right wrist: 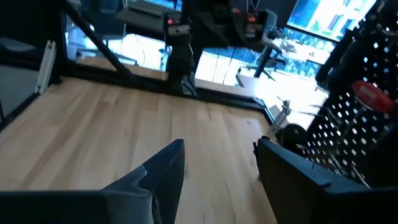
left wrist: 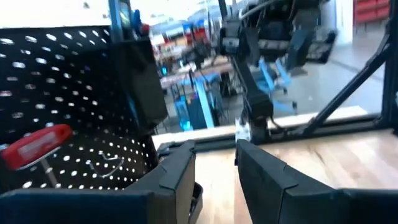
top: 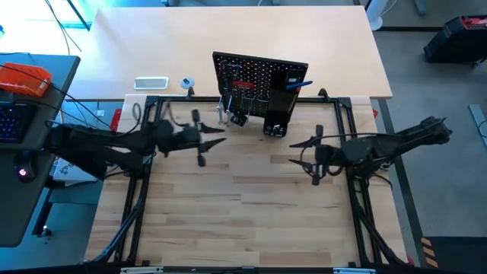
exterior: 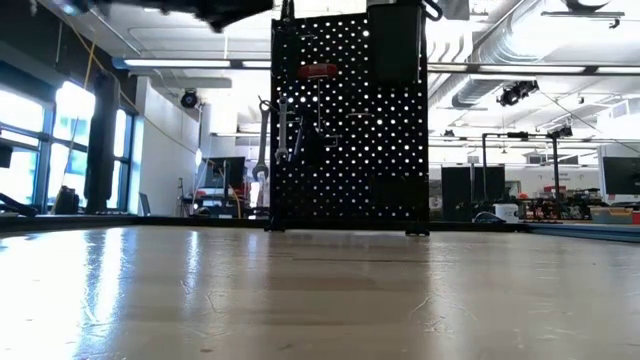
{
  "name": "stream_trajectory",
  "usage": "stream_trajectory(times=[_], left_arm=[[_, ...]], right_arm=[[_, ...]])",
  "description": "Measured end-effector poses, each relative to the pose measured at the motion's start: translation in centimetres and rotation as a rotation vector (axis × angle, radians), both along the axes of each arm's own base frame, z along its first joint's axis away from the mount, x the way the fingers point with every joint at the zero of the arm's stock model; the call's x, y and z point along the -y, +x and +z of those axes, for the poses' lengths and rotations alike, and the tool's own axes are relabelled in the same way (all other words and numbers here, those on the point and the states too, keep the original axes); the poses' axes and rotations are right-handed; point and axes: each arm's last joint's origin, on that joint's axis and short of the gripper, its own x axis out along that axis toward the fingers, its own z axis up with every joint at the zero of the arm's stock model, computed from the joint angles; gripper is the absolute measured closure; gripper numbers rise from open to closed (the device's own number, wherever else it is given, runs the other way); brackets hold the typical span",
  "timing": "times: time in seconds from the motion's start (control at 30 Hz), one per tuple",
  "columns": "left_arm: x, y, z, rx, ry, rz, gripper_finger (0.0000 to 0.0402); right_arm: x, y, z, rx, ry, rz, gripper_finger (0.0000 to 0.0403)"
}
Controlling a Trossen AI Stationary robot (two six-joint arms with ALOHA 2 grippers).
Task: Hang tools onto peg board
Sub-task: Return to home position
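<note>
The black peg board (top: 259,76) stands upright at the middle of the table's far edge; it also shows in the low view (exterior: 350,150). On it hang a red T-handle hex key (top: 243,84) (left wrist: 37,146), silver wrenches (exterior: 284,130), a black tool (top: 239,119) and a blue T-handle hex key (top: 301,84) in the tall black box holder (top: 277,122) (left wrist: 140,81). My left gripper (top: 221,135) (left wrist: 214,168) is open and empty, just near-left of the board. My right gripper (top: 295,151) (right wrist: 217,162) is open and empty, near-right of the board.
A black metal frame (top: 342,122) runs around the wooden table (top: 243,213). Behind the board is a second table with a white flat object (top: 151,83) and a small round thing (top: 187,82). An orange object (top: 23,78) lies on a desk at far left.
</note>
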Motion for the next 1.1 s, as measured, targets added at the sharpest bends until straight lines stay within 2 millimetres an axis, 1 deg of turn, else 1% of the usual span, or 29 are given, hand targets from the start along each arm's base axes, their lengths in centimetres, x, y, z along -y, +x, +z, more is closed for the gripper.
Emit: stream_trajectory(times=[0.13,0.27,0.37,0.5,0.6,0.73,0.87,1.0,1.1], left_arm=[[0.1,-2.6,-1.8,0.077,-0.023,-0.001,0.029],[0.1,-4.3,-3.9,0.139,-0.042,-0.002,0.029],[0.1,-5.3,-5.2,0.199,-0.054,-0.001,0.029],[-0.2,-6.2,-7.1,0.227,-0.078,0.018,0.029],[-0.9,-6.7,-8.8,0.2,-0.103,0.057,0.029],[-2.1,-7.7,-10.5,0.21,-0.158,0.132,0.029],[-3.0,-8.9,-11.6,0.272,-0.204,0.155,0.029],[-3.5,-9.1,-11.5,0.279,-0.218,0.106,0.0291],[-3.8,-9.2,-11.6,0.277,-0.214,0.11,0.0295]], right_arm=[[0.5,-1.5,0.1,0.002,0.021,0.005,0.0208],[1.1,-3.2,-1.2,0.067,0.043,0.003,0.0208],[1.7,-4.5,-3.0,0.15,0.07,-0.011,0.0208],[2.5,-6.0,-6.5,0.291,0.119,-0.03,0.0208],[2.9,-6.8,-9.1,0.384,0.175,-0.026,0.0208],[3.4,-7.6,-11.6,0.451,0.191,-0.041,0.0208],[4.0,-8.2,-12.4,0.499,0.187,-0.065,0.0208],[4.5,-8.9,-12.2,0.536,0.156,-0.064,0.0208],[4.9,-9.4,-12.4,0.531,0.128,-0.097,0.0208]])
